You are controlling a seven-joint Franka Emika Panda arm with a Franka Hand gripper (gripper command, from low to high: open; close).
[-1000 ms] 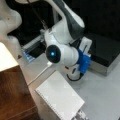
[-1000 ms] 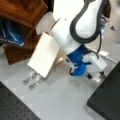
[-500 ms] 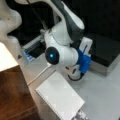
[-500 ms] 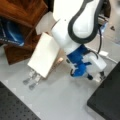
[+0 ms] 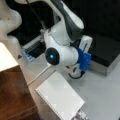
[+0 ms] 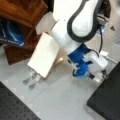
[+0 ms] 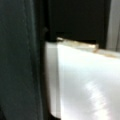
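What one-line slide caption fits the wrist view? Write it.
Wrist view: a white panel with a tan top edge fills the frame against dark surroundings.

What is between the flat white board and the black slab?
In a front view, the arm's blue-and-white wrist and pincer hang there, over bare grey table.

In a front view the white arm [image 6: 75,25] bends over a white board [image 6: 45,57] set apart from brown wooden furniture [image 6: 20,15] on the grey bench [image 6: 62,100]
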